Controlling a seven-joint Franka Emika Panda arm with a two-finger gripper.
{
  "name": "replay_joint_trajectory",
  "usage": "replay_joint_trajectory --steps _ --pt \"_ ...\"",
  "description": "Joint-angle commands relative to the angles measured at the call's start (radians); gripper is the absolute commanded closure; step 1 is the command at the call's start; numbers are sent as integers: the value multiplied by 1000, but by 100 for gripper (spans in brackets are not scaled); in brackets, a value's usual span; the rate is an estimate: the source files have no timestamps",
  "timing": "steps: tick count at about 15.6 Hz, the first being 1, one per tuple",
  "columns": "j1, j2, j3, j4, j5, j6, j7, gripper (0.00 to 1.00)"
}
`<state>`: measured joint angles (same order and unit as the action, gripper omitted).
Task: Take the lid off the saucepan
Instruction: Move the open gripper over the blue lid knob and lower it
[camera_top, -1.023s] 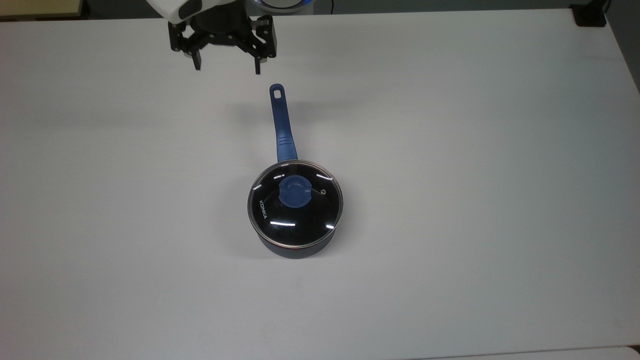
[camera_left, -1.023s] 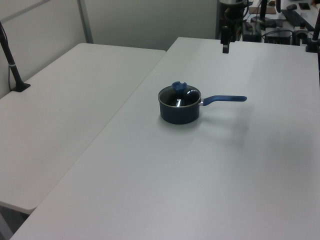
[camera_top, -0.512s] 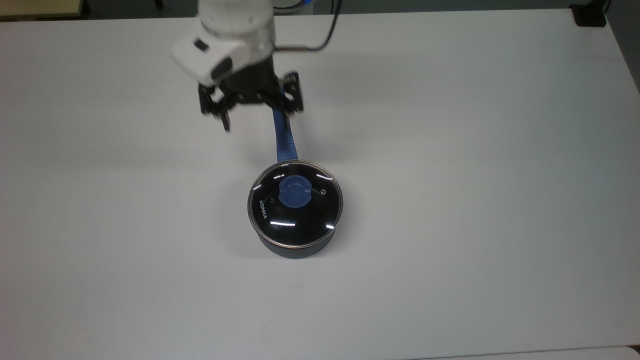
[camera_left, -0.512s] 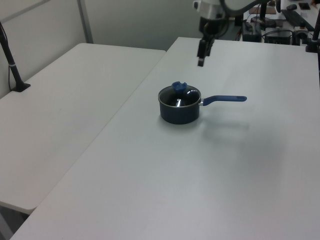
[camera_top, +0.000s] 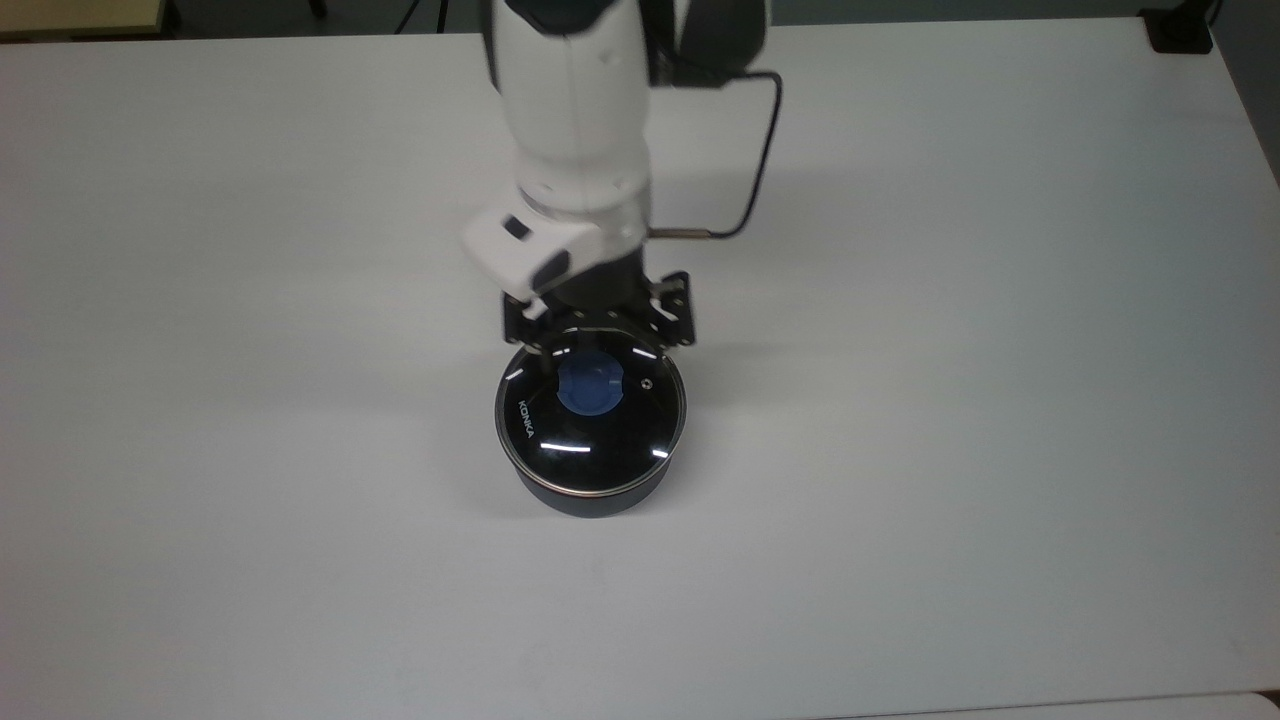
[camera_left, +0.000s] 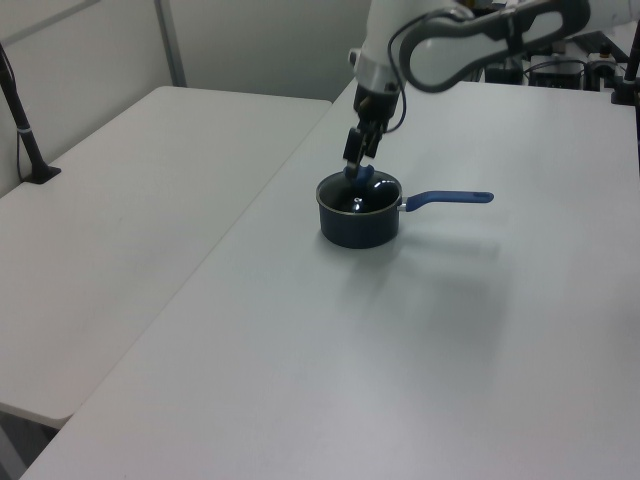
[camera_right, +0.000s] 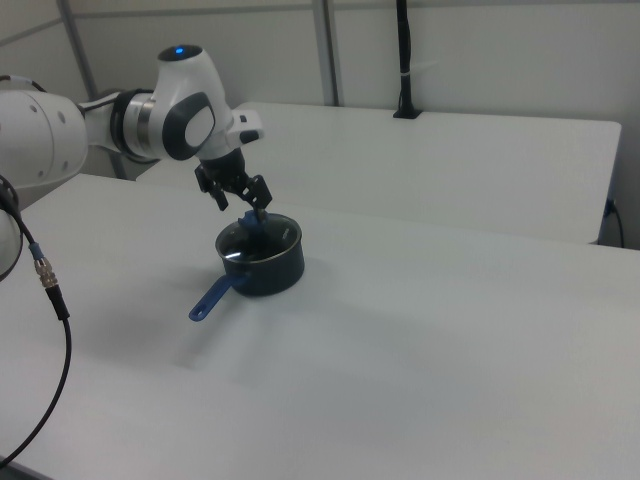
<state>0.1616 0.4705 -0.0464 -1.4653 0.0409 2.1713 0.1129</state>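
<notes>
Tool (camera_top: 597, 362) spread wide, empty, above the lid (camera_top: 590, 410) knob

Glossy glass lid (camera_top: 590, 420) with steel rim; matt white table (camera_top: 960, 400).

A wide matte white rectangular table (camera_top: 1000, 450) stands beside a second white table (camera_left: 130, 200), a narrow gap between them. Pale grey partition panels with metal posts (camera_left: 168, 40) rise behind. A black pole (camera_right: 404, 60) stands clamped on the second table.
</notes>
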Motion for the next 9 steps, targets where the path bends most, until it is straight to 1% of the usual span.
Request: replay_joint_trajectory --steps 1,4,9 --pt "18 26 -9 26 5 10 21 0" --pt "12 28 -13 28 -10 10 11 1" --pt "9 8 -23 31 -16 1 -10 0"
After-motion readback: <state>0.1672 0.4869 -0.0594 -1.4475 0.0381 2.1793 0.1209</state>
